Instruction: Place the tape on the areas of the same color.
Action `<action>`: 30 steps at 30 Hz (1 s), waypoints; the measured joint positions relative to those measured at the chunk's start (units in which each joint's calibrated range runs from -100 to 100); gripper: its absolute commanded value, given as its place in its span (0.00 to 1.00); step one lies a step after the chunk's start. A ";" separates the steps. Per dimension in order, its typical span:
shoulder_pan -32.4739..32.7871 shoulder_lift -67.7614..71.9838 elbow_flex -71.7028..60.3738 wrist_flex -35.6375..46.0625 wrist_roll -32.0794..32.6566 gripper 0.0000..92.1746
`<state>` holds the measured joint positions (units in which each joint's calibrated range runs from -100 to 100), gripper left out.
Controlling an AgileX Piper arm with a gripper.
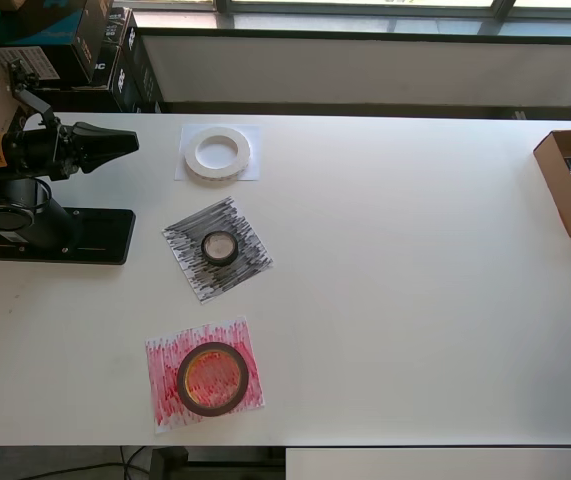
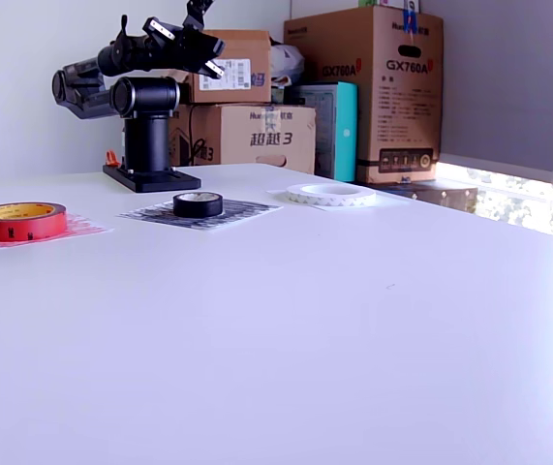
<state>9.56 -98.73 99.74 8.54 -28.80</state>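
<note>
A: Tape, three rolls. White roll point(image 1: 217, 153) on white sheet point(image 1: 251, 170); small black roll point(image 1: 219, 246) on black-scribbled sheet point(image 1: 246, 268); red roll point(image 1: 212, 379) on red-scribbled sheet point(image 1: 161, 392). Each is flat, hole up, colours matched.

B: Gripper point(image 1: 125, 142)?

A: Folded back over its base point(image 1: 100, 236), well apart from every roll and holding nothing. Jaw gap: none, shut. White roll lies nearest, toward the overhead view's right of the tip; red lies farthest.

B: Remaining work?

A: Judged none; no reach needed.

"GX760A" on tall carton point(image 2: 384, 92) — "超越3" on lower carton point(image 2: 247, 139)
</note>
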 measured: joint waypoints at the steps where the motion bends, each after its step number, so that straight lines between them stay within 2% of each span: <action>1: 0.00 0.00 0.00 0.17 0.00 0.01; 30: -1.08 0.00 0.00 -1.16 0.00 0.01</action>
<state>8.48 -98.73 99.74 7.38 -28.80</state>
